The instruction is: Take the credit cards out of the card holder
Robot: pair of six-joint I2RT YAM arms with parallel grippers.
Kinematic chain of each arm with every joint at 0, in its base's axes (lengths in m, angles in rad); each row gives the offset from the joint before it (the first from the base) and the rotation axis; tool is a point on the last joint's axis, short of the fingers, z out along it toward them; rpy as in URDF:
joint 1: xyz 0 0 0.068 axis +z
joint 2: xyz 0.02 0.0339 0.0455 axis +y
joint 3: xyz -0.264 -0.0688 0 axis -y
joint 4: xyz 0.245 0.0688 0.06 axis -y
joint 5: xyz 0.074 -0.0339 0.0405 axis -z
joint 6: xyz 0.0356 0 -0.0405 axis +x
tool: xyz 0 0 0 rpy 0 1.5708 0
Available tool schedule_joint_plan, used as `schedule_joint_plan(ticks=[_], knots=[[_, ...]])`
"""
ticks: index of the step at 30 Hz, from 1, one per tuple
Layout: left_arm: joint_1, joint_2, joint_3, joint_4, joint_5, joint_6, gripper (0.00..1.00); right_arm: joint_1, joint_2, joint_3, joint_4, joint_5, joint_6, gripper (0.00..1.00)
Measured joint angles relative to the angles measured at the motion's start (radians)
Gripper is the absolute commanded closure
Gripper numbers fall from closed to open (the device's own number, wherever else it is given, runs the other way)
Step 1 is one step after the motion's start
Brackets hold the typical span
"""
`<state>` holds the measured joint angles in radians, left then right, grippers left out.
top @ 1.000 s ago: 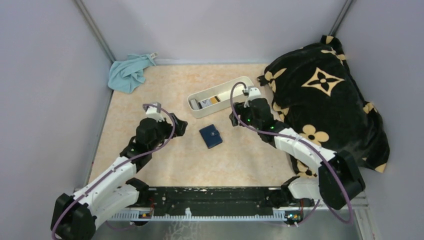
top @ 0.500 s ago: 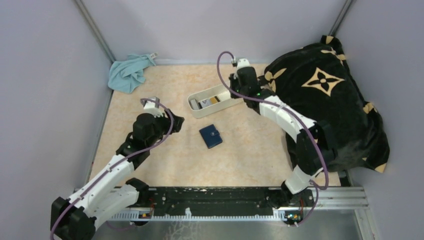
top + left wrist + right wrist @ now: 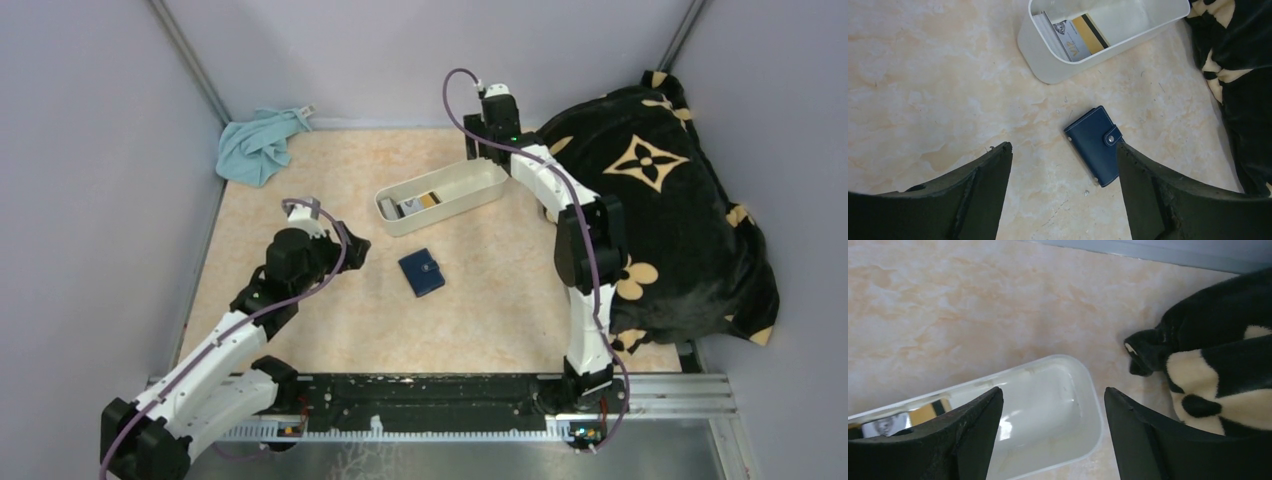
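Observation:
The card holder [image 3: 422, 272] [image 3: 1095, 145] is a small navy wallet. It lies shut on the table with its snap tab fastened, and nothing touches it. Some credit cards [image 3: 415, 205] [image 3: 1073, 42] [image 3: 908, 420], pale and gold-and-black, stand in the left end of a white tray. My left gripper [image 3: 355, 248] [image 3: 1064, 146] hovers open to the left of the wallet, holding nothing. My right gripper [image 3: 482, 160] [image 3: 1053, 390] is open and empty above the tray's right end.
The long white tray [image 3: 470, 185] [image 3: 1048, 75] [image 3: 1088, 405] lies slantwise behind the wallet. A black-and-cream blanket [image 3: 660, 210] [image 3: 1218, 365] fills the right side. A light blue cloth [image 3: 258, 145] is bunched in the back left corner. Grey walls close in the table.
My right arm has swung from beside the tray's right end back toward the rear wall, stretching out over the tray. The left arm has hardly moved, and the wallet lies where it was.

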<state>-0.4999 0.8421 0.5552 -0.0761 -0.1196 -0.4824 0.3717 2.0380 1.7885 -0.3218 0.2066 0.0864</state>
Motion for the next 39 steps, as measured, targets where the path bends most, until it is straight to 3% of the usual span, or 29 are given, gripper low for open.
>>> schedule_joint_plan(ticks=[12, 21, 26, 39], knots=[[0.000, -0.025, 0.000, -0.015, 0.002, 0.006, 0.15, -0.047, 0.034, -0.060, 0.023, 0.035, -0.034, 0.32], [0.000, -0.021, 0.000, -0.024, 0.023, 0.009, 0.14, -0.064, 0.063, -0.147, 0.079, 0.017, -0.001, 0.49], [0.000, -0.021, 0.000, -0.031, 0.031, 0.008, 0.14, -0.073, 0.072, -0.173, 0.100, 0.012, 0.010, 0.67], [0.000, -0.018, 0.000, -0.030, 0.051, 0.008, 0.14, -0.080, -0.028, -0.383, 0.201, 0.000, 0.056, 0.66]])
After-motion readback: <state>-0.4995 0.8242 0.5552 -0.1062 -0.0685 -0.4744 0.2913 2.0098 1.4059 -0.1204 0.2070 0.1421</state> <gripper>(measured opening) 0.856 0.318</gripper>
